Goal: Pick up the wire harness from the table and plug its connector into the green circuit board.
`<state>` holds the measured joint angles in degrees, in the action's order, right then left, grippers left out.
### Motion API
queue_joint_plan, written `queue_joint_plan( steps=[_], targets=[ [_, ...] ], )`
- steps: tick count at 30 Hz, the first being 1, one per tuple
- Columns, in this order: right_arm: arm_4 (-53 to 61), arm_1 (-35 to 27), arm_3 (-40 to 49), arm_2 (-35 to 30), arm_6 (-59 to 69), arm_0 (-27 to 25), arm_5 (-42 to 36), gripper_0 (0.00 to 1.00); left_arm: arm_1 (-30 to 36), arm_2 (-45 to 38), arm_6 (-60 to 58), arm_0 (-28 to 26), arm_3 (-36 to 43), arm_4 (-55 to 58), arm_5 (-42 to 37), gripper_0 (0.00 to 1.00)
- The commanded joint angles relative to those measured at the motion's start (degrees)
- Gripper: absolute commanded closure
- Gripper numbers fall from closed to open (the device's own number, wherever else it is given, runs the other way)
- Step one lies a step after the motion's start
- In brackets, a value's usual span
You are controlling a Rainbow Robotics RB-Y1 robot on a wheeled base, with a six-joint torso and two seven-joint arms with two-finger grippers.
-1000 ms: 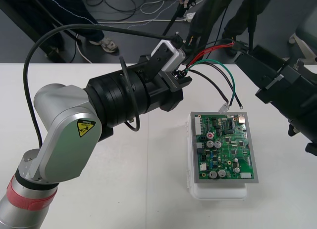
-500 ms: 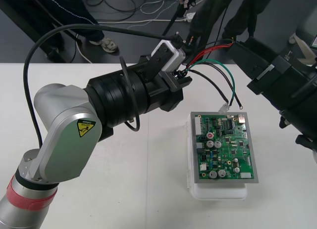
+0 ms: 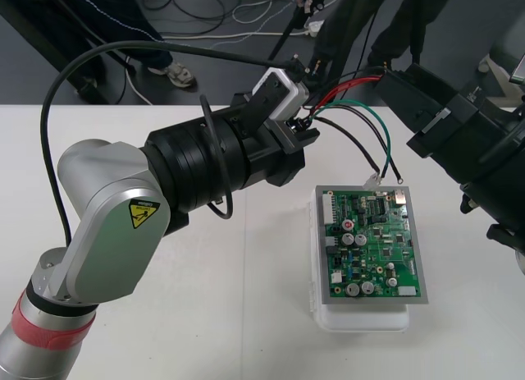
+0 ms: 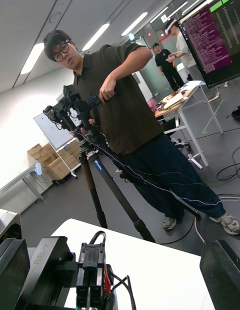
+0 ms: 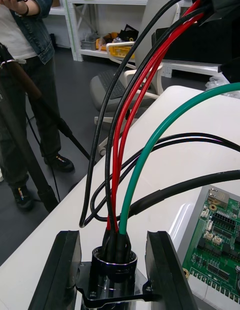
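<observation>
My left gripper [image 3: 302, 134] hangs above the table, left of the board's far edge, shut on the harness's round metal socket [image 5: 115, 272]. The socket's flange sits between the fingers [image 5: 56, 270]. Red, black and green wires [image 3: 349, 97] arch from it toward my right gripper [image 3: 390, 78], which comes in from the upper right. In the right wrist view the black plug [image 4: 92, 275] stands between that gripper's fingers [image 4: 220, 275], close to one and well apart from the other, so it is open. The green circuit board [image 3: 373, 240] lies on its white base [image 3: 361, 321].
Loops of green and black wire [image 3: 385, 154] hang down to just above the board's far edge [image 3: 371, 180]. My left arm's silver links [image 3: 107, 232] span the table's left half. The dark floor beyond the far edge holds cables [image 3: 205, 19].
My right gripper has moved left, closing in on the plug end of the wires. The left gripper holds the socket in nearly the same place.
</observation>
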<state>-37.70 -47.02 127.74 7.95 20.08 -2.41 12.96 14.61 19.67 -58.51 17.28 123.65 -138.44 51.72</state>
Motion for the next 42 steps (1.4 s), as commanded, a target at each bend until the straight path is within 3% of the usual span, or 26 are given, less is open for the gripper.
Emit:
queue_joint_plan(
  steps=[1, 28, 29, 30, 42],
  targets=[
    [-0.5, 0.9, 0.4, 0.7, 1.9, 1.4, -0.4, 1.0, 0.9, 1.3, 4.8, 2.3, 0.8, -0.2, -3.6, 1.0],
    [-0.8, 1.1, 0.4, 0.7, 1.5, 1.4, -0.6, 1.0, 0.9, 1.3, 4.4, 2.2, 0.8, 0.6, -3.6, 1.0],
    [-0.8, 1.1, 0.4, 0.7, 1.4, 1.4, -0.6, 1.0, 0.9, 1.3, 4.4, 2.2, 0.8, 0.6, -3.6, 0.83],
    [-0.8, 1.2, 0.4, 0.7, 1.3, 1.4, -0.6, 1.0, 0.9, 1.3, 4.3, 2.2, 0.8, 0.6, -3.6, 0.0],
    [-0.8, 1.3, 0.4, 0.6, 0.5, 1.4, -0.6, 1.0, 0.9, 1.3, 3.8, 2.1, 0.8, 0.8, -3.6, 0.0]
  ],
)
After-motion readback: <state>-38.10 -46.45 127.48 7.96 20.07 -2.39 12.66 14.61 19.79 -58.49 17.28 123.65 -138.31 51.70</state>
